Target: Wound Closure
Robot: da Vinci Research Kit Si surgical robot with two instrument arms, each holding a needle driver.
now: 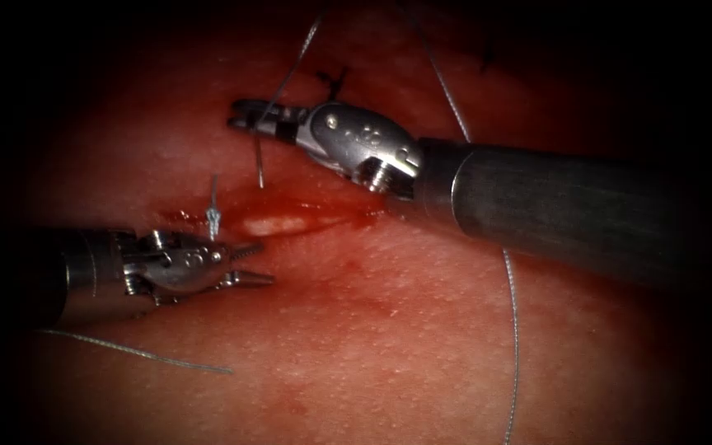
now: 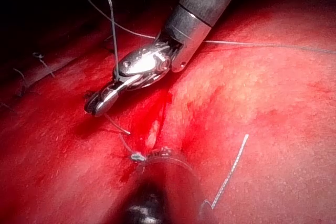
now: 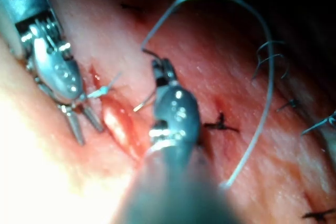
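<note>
The cut (image 1: pixel 286 222) in the tissue gapes pale, with red fluid (image 1: pixel 348 216) around it. My right tool (image 1: pixel 241 120) hovers above the cut with its jaws shut on the needle (image 1: pixel 290 76). The needle's pointed end sticks down below the jaws toward the tissue. At the cut's left end a tied knot (image 1: pixel 213 217) stands with a short upright tail. Just below the knot my left tool (image 1: pixel 261 264) has its jaws open, holding nothing. In the right wrist view the thread (image 3: pixel 265 51) arcs in a wide loop from the right tool (image 3: pixel 160 69), and the left tool (image 3: pixel 86 132) is open beside the knot (image 3: pixel 102 92).
Dark finished stitches (image 1: pixel 335 82) lie beyond the right tool. A long strand of thread (image 1: pixel 512 330) runs down behind the right shaft (image 1: pixel 554 206). A loose cut piece of thread (image 1: pixel 133 352) lies on the tissue below the left tool.
</note>
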